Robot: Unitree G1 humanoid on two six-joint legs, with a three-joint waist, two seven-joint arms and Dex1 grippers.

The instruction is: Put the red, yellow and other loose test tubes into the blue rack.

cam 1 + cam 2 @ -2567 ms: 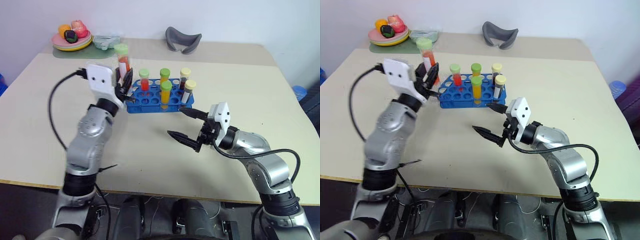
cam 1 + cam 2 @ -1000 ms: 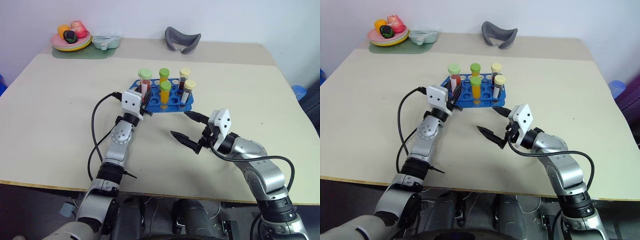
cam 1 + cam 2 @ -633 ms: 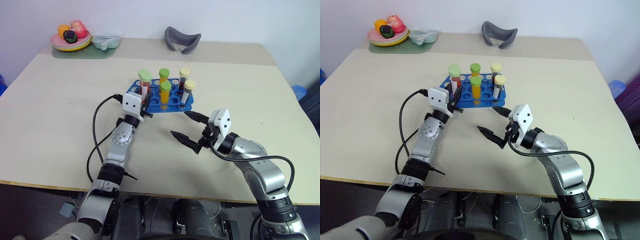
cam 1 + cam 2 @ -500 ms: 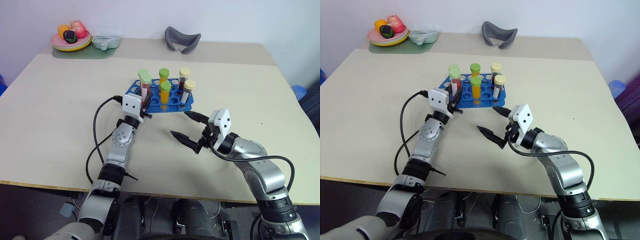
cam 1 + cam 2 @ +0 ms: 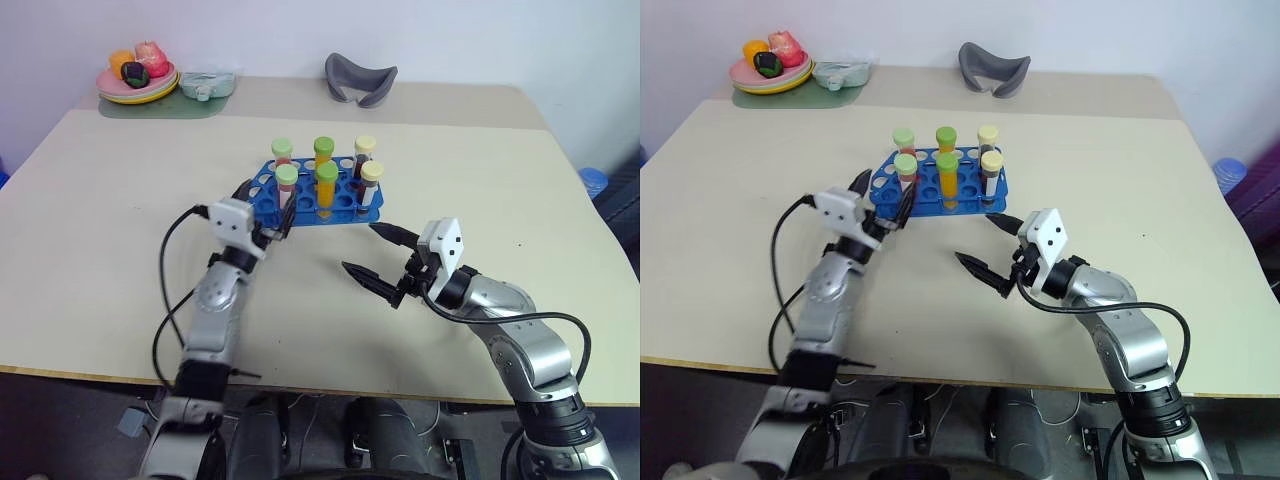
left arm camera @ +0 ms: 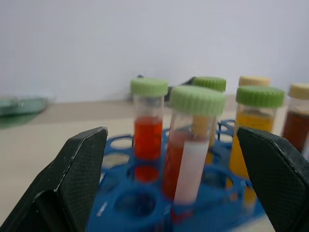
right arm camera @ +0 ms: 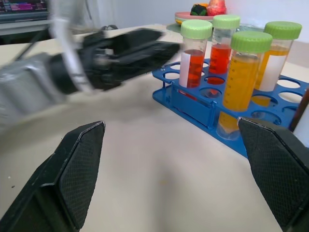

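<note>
We judge the red tube (image 5: 287, 189) in the blue rack (image 5: 345, 207) light, slick, best pinched below its cap; left pincer (image 5: 262, 212) and right pincer (image 5: 371, 251) both spread, empty.

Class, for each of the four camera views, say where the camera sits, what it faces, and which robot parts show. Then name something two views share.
Left eye, right eye: on the head, looking down over the table and blue rack; both arms show.
Left wrist: looks between the open left gripper at the red labelled tube.
Right wrist: looks between the open right gripper at the rack, with the left gripper ahead.
Shared: both wrist views show the red labelled tube.
</note>
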